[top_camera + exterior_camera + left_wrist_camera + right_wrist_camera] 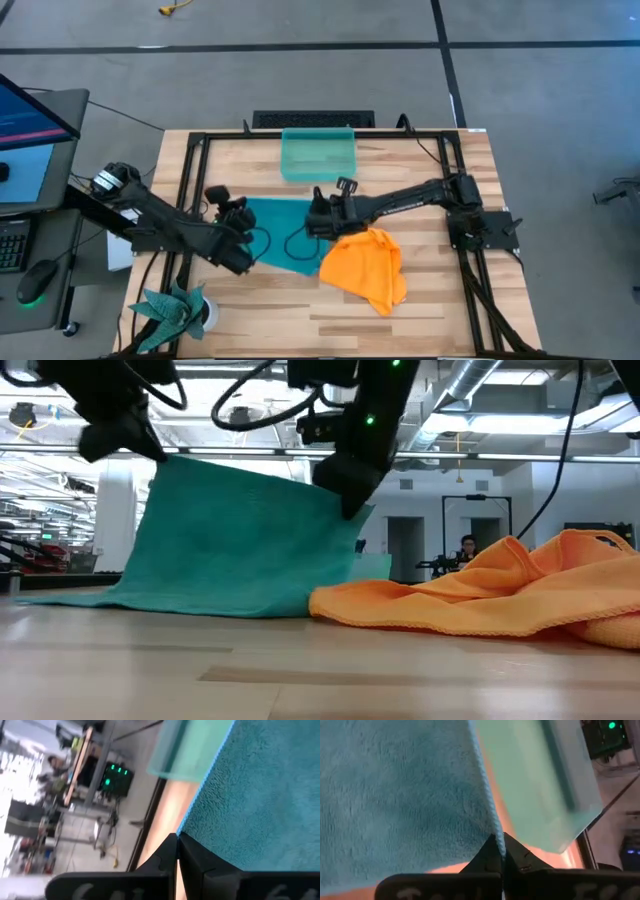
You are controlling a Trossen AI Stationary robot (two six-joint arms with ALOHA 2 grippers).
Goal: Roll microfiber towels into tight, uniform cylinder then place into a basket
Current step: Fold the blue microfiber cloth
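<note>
Orange towel (500, 595) slumps nearest; behind it both grippers, left (177, 839) and right (499, 840), pinch the limp teal towel's (235, 540) corners, basket (318, 153) at 12 o'clock.

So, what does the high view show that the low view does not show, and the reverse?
Only the high view shows the plant at the near left corner. Only the low view shows the teal towel's held edge lifted off the table, and a person in the room behind. Both show the left gripper and right gripper shut on the teal towel, with the orange towel crumpled beside it.
</note>
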